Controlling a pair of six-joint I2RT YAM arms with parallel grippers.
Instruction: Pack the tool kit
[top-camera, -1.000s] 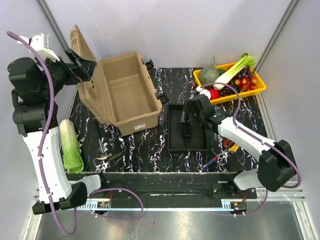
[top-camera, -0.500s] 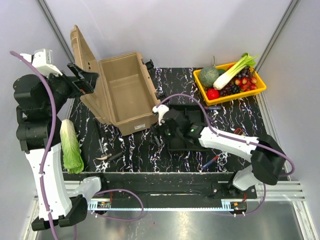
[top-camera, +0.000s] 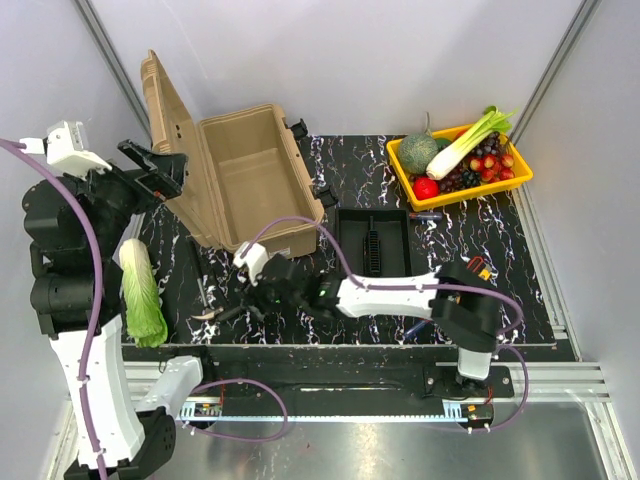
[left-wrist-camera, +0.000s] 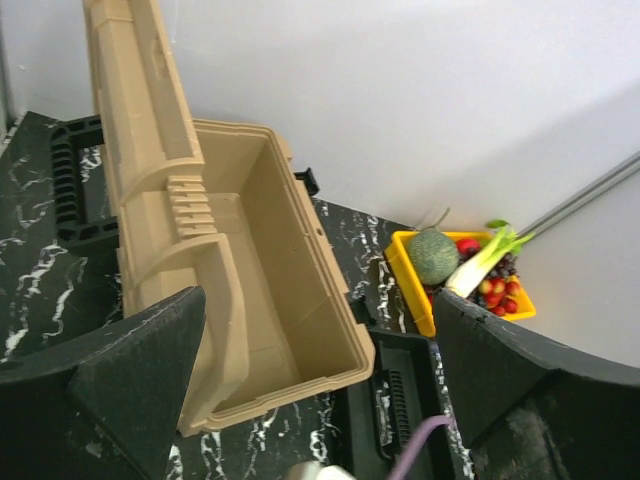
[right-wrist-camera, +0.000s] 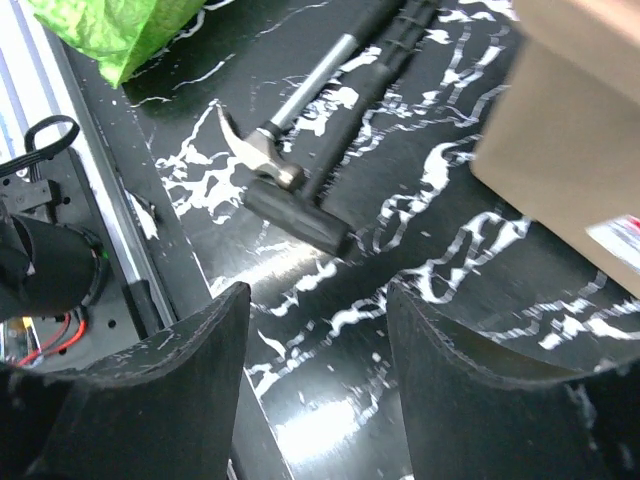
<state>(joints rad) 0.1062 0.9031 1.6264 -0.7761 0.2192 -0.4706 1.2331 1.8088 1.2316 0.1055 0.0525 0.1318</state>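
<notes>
The tan toolbox (top-camera: 245, 190) stands open at the back left, its lid (top-camera: 163, 110) upright; it shows empty in the left wrist view (left-wrist-camera: 270, 260). The black inner tray (top-camera: 372, 245) lies on the mat to its right. A hammer (top-camera: 208, 312) lies on the mat in front of the box, and also shows in the right wrist view (right-wrist-camera: 290, 170). My right gripper (top-camera: 268, 297) is open and empty, low over the mat just right of the hammer (right-wrist-camera: 315, 390). My left gripper (top-camera: 150, 170) is open and empty, held high beside the lid (left-wrist-camera: 320, 400).
A napa cabbage (top-camera: 140, 290) lies at the left mat edge. A yellow tray of vegetables (top-camera: 460, 160) sits at the back right. Small hand tools (top-camera: 425, 322) lie near the front right, partly hidden by my right arm. The metal rail runs along the near edge.
My right arm has swung left from over the black tray to the mat in front of the toolbox, by the hammer. My left gripper has drawn slightly away from the lid.
</notes>
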